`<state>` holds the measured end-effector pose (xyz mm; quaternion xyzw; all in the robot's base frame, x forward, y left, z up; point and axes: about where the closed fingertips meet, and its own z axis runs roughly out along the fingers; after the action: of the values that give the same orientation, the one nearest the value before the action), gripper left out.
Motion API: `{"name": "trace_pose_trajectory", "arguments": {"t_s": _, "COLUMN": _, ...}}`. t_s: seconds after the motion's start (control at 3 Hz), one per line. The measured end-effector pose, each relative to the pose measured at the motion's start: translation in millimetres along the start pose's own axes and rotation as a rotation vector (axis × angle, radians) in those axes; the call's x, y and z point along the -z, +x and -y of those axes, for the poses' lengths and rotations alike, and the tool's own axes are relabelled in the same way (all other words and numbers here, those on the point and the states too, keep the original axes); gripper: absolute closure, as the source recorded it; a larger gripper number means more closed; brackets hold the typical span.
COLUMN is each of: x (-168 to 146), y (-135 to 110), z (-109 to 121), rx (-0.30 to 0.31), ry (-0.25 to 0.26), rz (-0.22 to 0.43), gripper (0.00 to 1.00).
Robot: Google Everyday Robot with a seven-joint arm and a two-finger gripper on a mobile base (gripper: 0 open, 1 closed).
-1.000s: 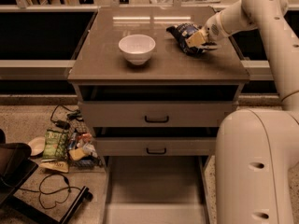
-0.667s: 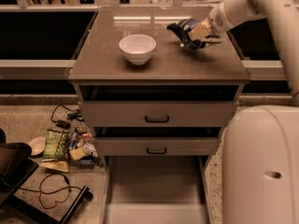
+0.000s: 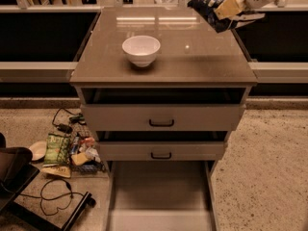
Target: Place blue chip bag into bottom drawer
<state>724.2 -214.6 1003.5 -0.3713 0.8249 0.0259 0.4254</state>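
My gripper [image 3: 229, 9] is at the upper right, above the back right corner of the cabinet top [image 3: 192, 57]. It is shut on the blue chip bag [image 3: 210, 7], a crinkled dark-blue bag with white markings, and holds it clear of the surface. The bottom drawer [image 3: 159, 196] is pulled out at the foot of the cabinet, its smooth floor bare. It lies well below and in front of the gripper.
A white bowl [image 3: 141, 49] stands on the cabinet top, left of centre. The top drawer [image 3: 161, 118] and middle drawer [image 3: 161, 151] have black handles and stand slightly out. A green snack bag [image 3: 57, 148], cables and litter lie on the floor at left.
The gripper has lifted the blue chip bag off the cabinet top and raised it up and to the right. The big white arm part at lower right has left the view.
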Motion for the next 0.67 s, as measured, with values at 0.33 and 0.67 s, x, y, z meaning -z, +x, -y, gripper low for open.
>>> {"name": "trace_pose_trajectory", "arguments": {"t_s": 0.33, "x": 92.3, "y": 1.2, "z": -16.7, "rx": -0.038, "ry": 0.06, "rz": 0.018, "gripper": 1.0}}
{"name": "trace_pose_trajectory", "arguments": {"t_s": 0.67, "x": 155.5, "y": 40.0, "z": -28.5, "rx": -0.152, "ry": 0.094, "rz": 0.051, "gripper": 1.0}}
